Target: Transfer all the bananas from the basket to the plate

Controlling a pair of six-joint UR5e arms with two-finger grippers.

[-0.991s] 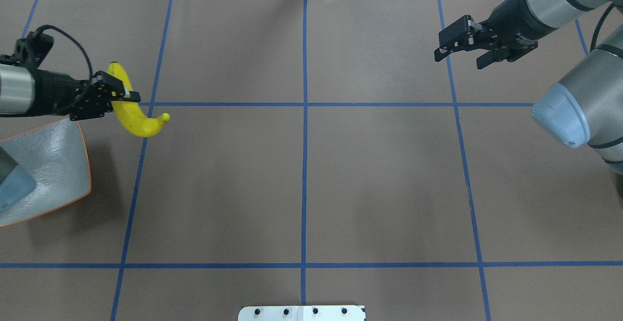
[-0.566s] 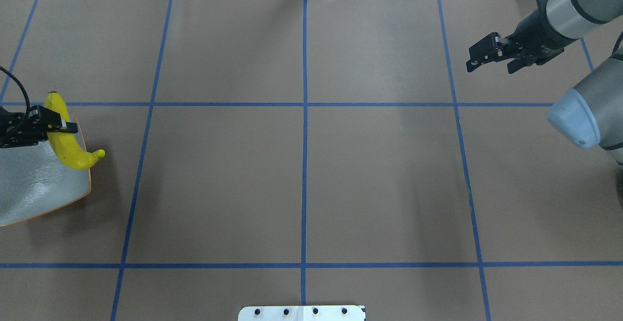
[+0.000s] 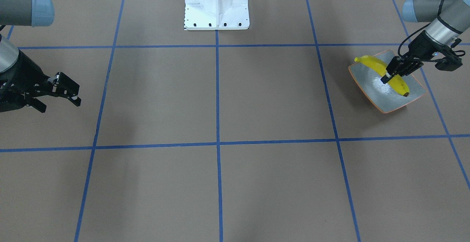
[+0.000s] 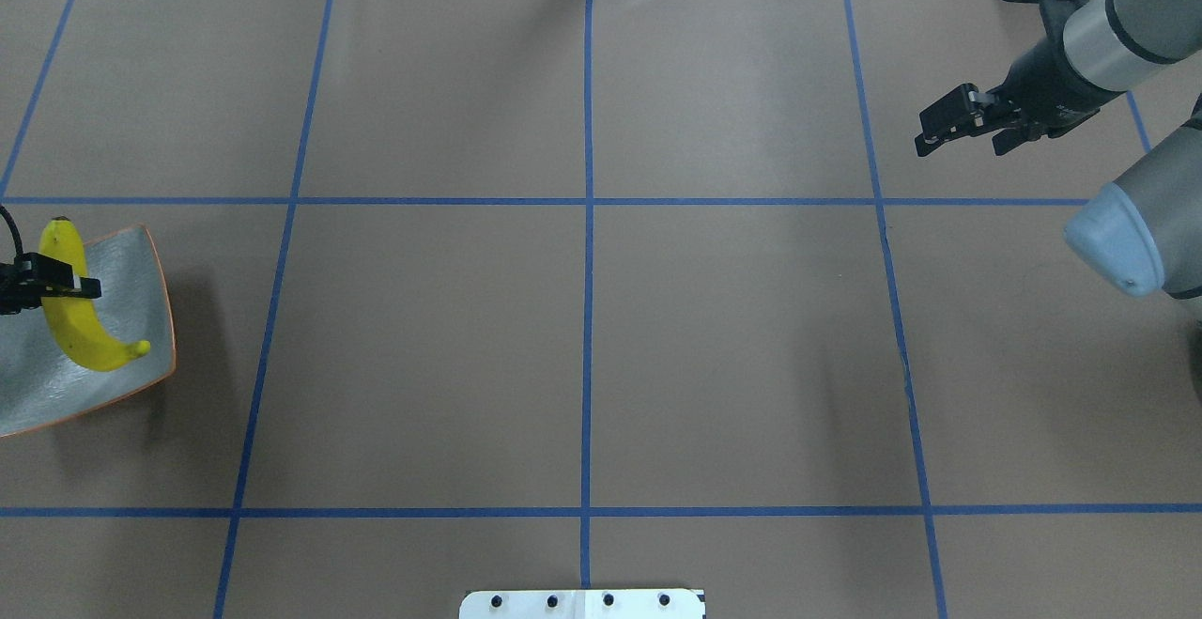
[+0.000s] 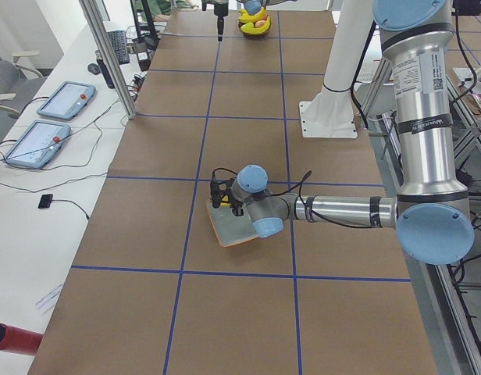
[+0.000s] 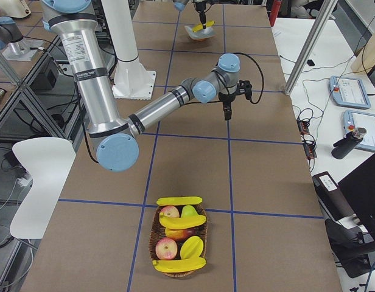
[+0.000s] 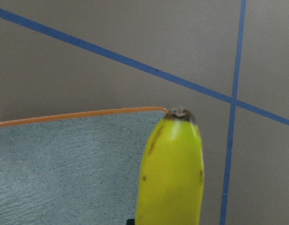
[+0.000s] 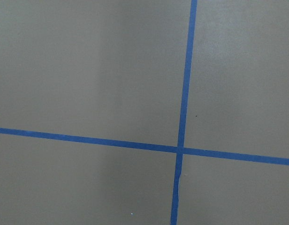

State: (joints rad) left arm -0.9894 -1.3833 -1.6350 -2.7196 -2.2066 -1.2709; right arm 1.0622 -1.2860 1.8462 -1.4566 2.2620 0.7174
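My left gripper (image 4: 58,284) is shut on a yellow banana (image 4: 83,323) and holds it over the grey-green plate (image 4: 161,281) at the table's left edge. I cannot tell whether the banana touches the plate. The left wrist view shows the banana's dark tip (image 7: 178,112) above the plate's orange rim (image 7: 88,114). My right gripper (image 4: 950,127) is open and empty over bare table at the far right. In the exterior right view, three more bananas (image 6: 178,200) lie in the wicker basket (image 6: 153,240).
The basket also holds apples (image 6: 167,248) and other fruit. The robot's white base (image 3: 216,3) stands mid-table on my side. Blue tape lines (image 4: 588,224) cross the brown table cover. Tablets and cables lie on a side table (image 5: 45,141).
My left gripper has carried the banana left and toward me, from beyond the plate's far corner to over the plate. My right gripper, still open, has drawn back to the right.
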